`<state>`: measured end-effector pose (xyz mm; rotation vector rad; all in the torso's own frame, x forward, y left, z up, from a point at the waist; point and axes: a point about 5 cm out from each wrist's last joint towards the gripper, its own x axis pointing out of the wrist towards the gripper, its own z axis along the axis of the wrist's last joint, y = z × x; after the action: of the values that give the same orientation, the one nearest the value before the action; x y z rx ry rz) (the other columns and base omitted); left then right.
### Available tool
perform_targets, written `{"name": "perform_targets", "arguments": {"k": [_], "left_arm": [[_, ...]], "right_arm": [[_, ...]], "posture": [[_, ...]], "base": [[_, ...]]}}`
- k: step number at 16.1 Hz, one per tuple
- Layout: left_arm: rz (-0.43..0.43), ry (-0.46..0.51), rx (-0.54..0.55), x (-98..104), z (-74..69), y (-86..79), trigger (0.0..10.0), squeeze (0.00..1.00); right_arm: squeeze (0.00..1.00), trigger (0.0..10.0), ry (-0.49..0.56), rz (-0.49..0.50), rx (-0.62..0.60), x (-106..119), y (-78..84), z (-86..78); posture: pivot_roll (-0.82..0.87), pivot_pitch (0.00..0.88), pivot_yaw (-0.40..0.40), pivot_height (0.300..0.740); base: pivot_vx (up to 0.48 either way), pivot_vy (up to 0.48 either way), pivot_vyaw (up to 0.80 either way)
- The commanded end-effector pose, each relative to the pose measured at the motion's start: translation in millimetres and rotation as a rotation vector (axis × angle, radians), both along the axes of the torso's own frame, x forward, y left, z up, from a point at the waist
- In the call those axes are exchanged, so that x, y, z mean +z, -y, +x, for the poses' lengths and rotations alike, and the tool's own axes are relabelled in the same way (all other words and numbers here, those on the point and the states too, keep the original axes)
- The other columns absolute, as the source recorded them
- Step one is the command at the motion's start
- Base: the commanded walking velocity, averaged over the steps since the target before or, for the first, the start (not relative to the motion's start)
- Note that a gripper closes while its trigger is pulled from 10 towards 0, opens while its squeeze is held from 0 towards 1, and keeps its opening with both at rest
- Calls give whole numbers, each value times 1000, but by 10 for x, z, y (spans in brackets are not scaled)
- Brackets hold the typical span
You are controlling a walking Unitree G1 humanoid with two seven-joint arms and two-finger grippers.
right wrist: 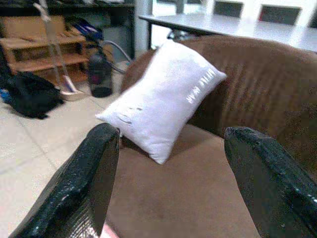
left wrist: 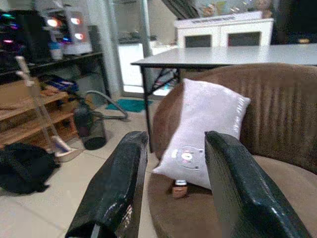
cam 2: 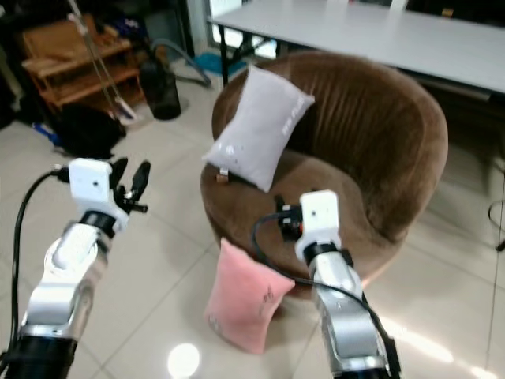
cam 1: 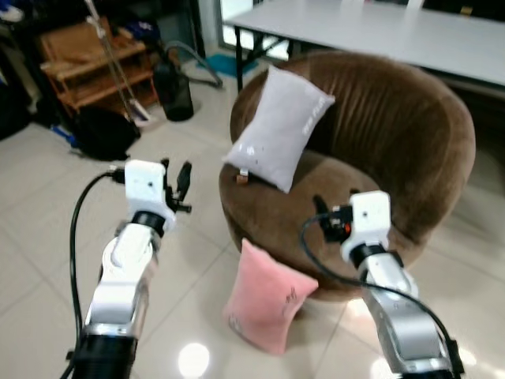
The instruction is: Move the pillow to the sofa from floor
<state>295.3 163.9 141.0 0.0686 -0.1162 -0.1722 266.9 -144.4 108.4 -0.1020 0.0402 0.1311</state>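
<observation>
Both arms fill the near foreground, raised in front of you. Largest thing ahead is the brown sofa (cam 1: 371,158), a round tub chair, with a long white surface (cam 1: 379,31) behind it. Floor (cam 1: 47,237) is pale tile. Grey pillow (cam 1: 278,128) is propped upright against the sofa's back on the seat, so that one is not your target. Pink pillow (cam 1: 267,298) is the task's thing: it stands on the floor, leaning against the sofa's front, between your two arms and below them. Black bag (cam 1: 102,133) and a dark jug (cam 1: 173,91) sit off to the left by a wooden shelf (cam 1: 91,67), well apart from the work.

Left gripper (cam 1: 180,183) hovers over bare floor left of the sofa, fingers (left wrist: 116,198) parted and holding nothing. Right gripper (cam 1: 322,213) hangs above the sofa's front edge, fingers (right wrist: 94,178) spread wide, also empty.

Step in hand looks like the approach: nothing grasped yet, pink pillow untouched. Next move likely calls for you to bend or lower, bring a gripper down to the pink pillow's top edge, and pinch the soft corner firmly, since it may sag. Then lift it clear of the sofa's rim and set it on the seat beside the grey pillow.
</observation>
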Motion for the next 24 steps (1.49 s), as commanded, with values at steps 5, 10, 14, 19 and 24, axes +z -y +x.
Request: {"name": "perform_targets", "arguments": {"k": [5, 10, 14, 19, 24], "left_arm": [[7, 6, -11, -4, -4, 4, 10000, 0], [20, -15, -41, -70, -53, 24, 10000, 0], [51, -19, -62, -140, -119, 27, 10000, 0], [39, -34, -42, -163, -121, 5, 10000, 0], [31, -46, -25, -192, -132, 0, 10000, 0]], "right_arm": [[0, 10000, 30, 7, 3, 57, -10, 27], [0, 10000, -12, 8, 52, 10, -57, 8], [0, 10000, -16, 14, 67, -7, -61, -8], [0, 10000, -23, 8, 91, -9, -82, -19], [0, 10000, -30, 1, 105, -12, -80, -24]], "posture": [[-31, 0, 52, 740], [-31, 0, 46, 735], [-30, 0, 40, 705], [-33, 0, 37, 675], [-34, 2, 31, 635]], "base": [[416, 0, 0], [157, 0, 0], [0, 0, 0], [0, 0, 0], [0, 0, 0]]}}
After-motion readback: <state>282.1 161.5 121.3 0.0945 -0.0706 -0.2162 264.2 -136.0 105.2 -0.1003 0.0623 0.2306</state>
